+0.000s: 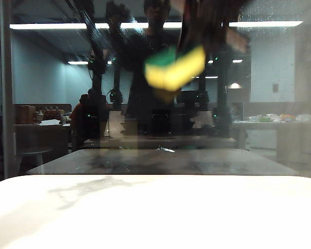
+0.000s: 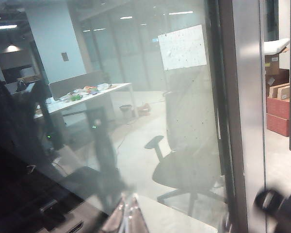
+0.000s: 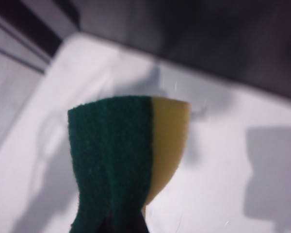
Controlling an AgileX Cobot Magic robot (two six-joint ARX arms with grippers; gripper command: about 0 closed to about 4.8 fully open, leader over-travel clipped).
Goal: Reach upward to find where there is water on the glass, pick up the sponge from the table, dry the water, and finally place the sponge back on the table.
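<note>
The sponge, yellow foam with a dark green top, hangs blurred high in front of the glass. My right gripper holds it from above right. In the right wrist view the gripper is shut on the sponge, green face toward the camera, above the white table. Water shows as fine speckled droplets at the pane's upper right, and as speckles in the left wrist view. My left gripper points at the glass, fingers together and empty. I cannot pick it out in the exterior view.
The white table fills the foreground below the pane. A dark vertical frame bar stands at the left edge, and one stands beside my left gripper. Behind the glass are an office chair, desks and reflected ceiling lights.
</note>
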